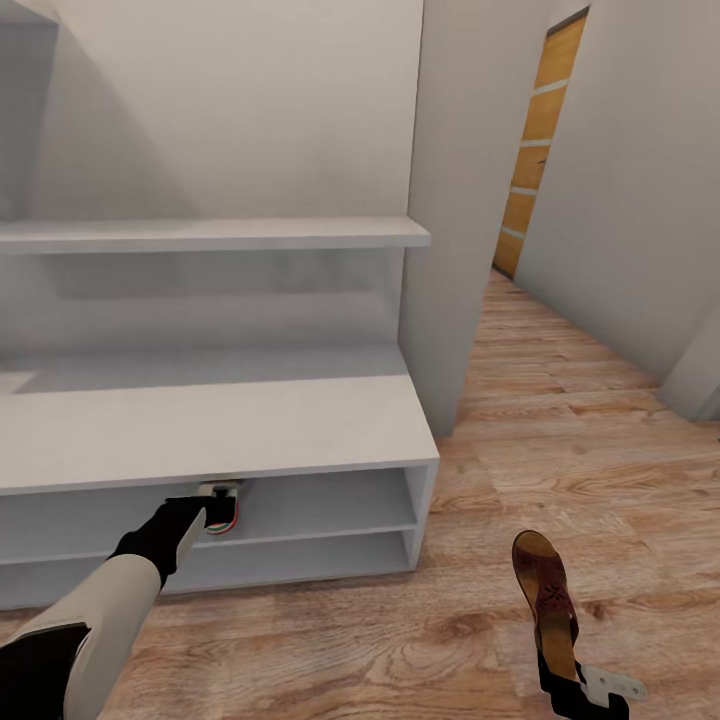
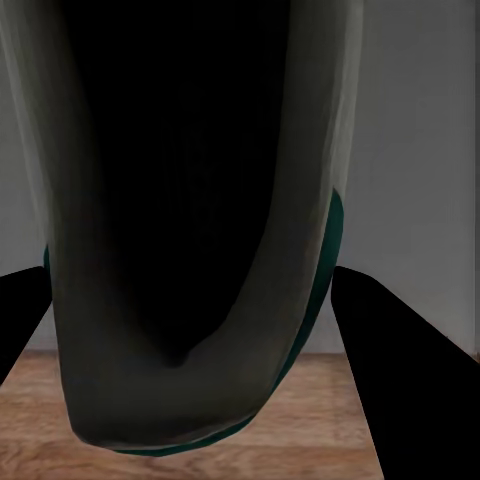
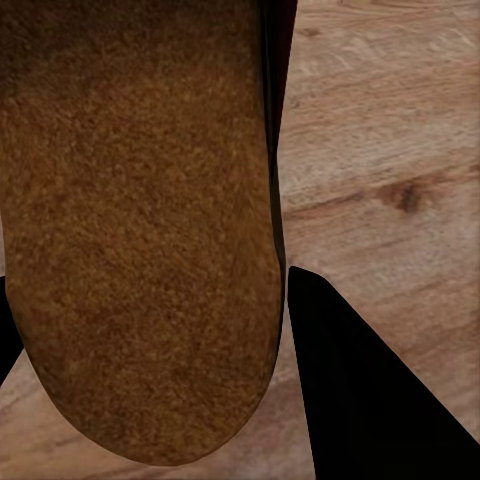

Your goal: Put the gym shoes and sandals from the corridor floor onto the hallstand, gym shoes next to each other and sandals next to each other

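The left gripper is clamped on a gym shoe, holding it just under the front edge of the hallstand's flat top, at the mouth of the upper shelf level, roughly midway along the unit. From the head view only the shoe's heel end shows, white with a red-orange patch and a touch of green. In the left wrist view the gym shoe hangs between the dark fingers, its opening dark inside a pale grey-white collar, with a green edge along the side.

The right gripper grips a sandal by one end, over the corridor floor in front of the hallstand's right corner and well apart from it. The sandal is slim, dark reddish brown with a patterned strap; the right wrist view shows its sandal sole as rough brown.

Behind the hallstand runs a thin wall shelf, and a white wall corner stands just beside the unit's right end. An orange-brown door lies down the corridor.
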Tool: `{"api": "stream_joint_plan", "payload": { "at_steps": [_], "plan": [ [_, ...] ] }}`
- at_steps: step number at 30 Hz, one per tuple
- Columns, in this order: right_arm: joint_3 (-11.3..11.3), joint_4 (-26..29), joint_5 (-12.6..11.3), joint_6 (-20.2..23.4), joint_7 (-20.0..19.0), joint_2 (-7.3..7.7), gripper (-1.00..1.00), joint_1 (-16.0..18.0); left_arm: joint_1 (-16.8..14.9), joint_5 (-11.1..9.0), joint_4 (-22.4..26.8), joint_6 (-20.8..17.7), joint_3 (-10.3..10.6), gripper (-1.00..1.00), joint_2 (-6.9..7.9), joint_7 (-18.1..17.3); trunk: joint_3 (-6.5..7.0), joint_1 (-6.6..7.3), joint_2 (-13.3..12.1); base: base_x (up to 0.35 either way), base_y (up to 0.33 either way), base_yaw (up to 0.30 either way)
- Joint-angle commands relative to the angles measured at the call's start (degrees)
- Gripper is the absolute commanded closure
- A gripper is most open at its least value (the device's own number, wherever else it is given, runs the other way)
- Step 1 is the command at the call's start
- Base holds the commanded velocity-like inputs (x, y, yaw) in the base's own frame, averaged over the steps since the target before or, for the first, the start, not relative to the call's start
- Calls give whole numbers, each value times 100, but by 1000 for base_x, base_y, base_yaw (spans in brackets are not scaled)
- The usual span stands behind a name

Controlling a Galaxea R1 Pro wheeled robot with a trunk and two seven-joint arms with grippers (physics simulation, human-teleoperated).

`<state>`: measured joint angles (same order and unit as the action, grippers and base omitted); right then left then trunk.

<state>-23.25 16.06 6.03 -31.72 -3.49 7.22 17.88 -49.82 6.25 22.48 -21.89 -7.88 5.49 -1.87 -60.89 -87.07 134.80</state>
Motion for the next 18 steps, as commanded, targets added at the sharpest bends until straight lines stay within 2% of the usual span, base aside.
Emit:
{"api": "stream_joint_plan", "payload": {
  "at_steps": [1,8,9,18],
  "plan": [
    [-49,-5,39,-18,-38,-2,100,5,-2,62,10,-28,-41,100,-7,-17,-5,1,2,0,0,0],
    [-53,-6,39,-18,-38,-2,100,5,-2,61,11,-30,-44,100,-13,-40,-5,1,2,0,0,0],
    [-54,-6,39,-18,-38,-2,100,5,-2,61,11,-32,-45,-100,-18,-34,-5,1,2,0,0,0],
    [-56,-2,39,-18,-38,-2,100,5,-2,60,8,-27,-47,-100,-23,-26,-5,1,2,0,0,0]
  ]
}}
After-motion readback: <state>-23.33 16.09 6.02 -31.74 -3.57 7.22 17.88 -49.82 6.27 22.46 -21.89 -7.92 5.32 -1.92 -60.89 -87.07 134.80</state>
